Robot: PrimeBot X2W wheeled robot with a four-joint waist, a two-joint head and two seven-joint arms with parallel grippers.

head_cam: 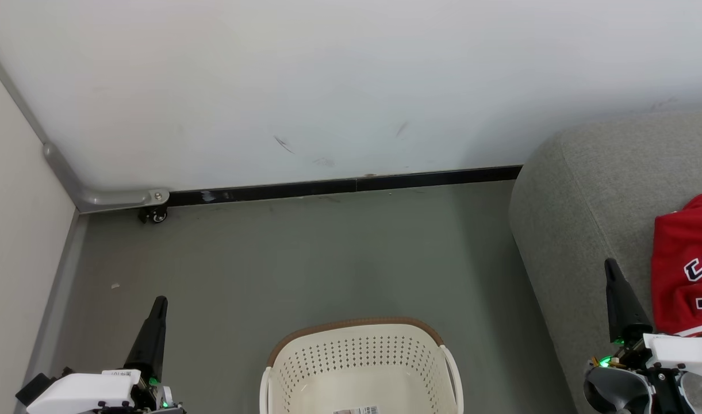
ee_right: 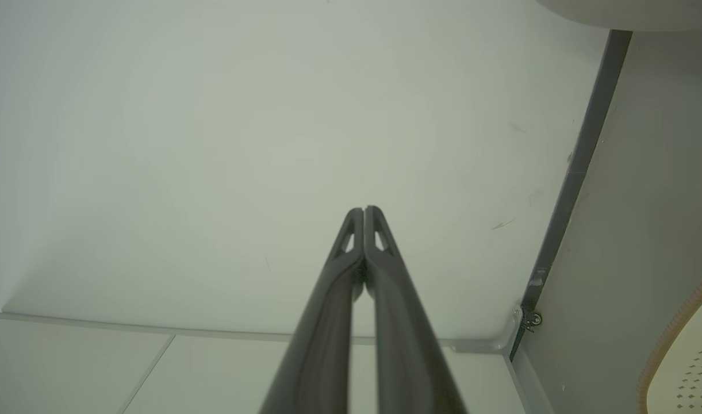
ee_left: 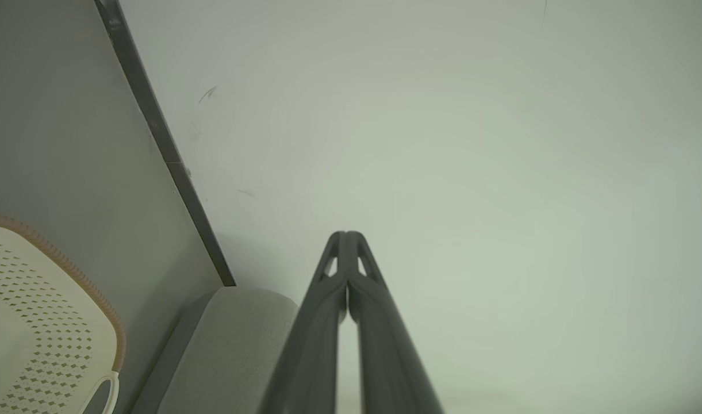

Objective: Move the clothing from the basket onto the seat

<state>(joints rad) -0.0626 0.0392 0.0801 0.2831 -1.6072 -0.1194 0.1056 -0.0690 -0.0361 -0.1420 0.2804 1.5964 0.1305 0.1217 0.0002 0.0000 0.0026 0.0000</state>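
1. Head view: I see the clothing lying on the seat, back from its rounded left edge. The basket stands on the floor between the left gripper and the right gripper.
2. Left wrist view: my left claw's fingers are pressed together.
3. Right wrist view: my right claw's fingers are pressed together too.

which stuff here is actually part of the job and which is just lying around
Part of the job: red jersey, lying on the grey sofa; cream basket, its visible part bare of clothing; left gripper and right gripper, both shut on nothing.
Just lying about: caster wheel; black skirting board; pale scrap on the floor.
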